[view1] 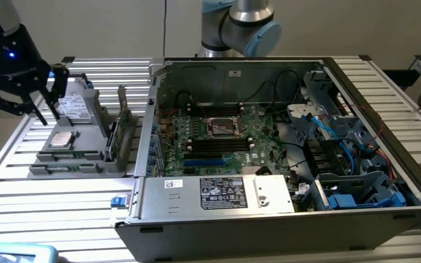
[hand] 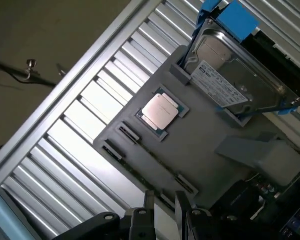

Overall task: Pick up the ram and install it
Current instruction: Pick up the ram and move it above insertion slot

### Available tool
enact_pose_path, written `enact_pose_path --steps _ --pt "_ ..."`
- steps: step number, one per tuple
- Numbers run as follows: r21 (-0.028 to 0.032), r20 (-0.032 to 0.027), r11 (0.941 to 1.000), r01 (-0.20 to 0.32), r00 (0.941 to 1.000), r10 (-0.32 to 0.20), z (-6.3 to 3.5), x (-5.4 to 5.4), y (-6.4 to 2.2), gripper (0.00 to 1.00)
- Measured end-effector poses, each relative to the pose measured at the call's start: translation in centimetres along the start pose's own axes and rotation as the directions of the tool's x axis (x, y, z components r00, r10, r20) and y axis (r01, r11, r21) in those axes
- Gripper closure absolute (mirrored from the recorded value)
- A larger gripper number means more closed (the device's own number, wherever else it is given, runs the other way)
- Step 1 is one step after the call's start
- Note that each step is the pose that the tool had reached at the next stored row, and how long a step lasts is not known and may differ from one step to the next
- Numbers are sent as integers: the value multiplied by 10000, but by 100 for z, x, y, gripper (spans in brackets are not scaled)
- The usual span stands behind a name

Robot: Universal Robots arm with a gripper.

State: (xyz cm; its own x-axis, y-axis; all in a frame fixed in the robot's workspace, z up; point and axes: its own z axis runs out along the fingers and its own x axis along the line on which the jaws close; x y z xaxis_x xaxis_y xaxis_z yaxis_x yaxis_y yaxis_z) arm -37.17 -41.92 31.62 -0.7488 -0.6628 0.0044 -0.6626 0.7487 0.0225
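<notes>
My black two-finger gripper (view1: 50, 118) hangs with its fingers wide apart, holding nothing. The thin green ram stick (view1: 70, 166) lies in the grey plastic tray (view1: 86, 149). In the exterior view it is at 6 o'clock from the square silver chip (view1: 61, 139).

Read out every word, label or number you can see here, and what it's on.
No text is legible.
Black and white labels on the grey metal power supply cover: too small.
White sticker on the open computer case's back wall: too small.
White printed label on the silver hard drive: blurred.
</notes>
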Motion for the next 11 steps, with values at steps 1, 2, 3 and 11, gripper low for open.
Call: enact_pose_path --steps 1,2,3,11 --pt "0 -4 9998 179 9998 -179 2 0 0 69" --pt "1 -8 9993 377 9993 -377 4 0 0 69" --pt "2 -12 9985 555 9985 -555 6 0 0 69" --pt "6 -45 9800 1992 9800 -1992 11 0 0 69"
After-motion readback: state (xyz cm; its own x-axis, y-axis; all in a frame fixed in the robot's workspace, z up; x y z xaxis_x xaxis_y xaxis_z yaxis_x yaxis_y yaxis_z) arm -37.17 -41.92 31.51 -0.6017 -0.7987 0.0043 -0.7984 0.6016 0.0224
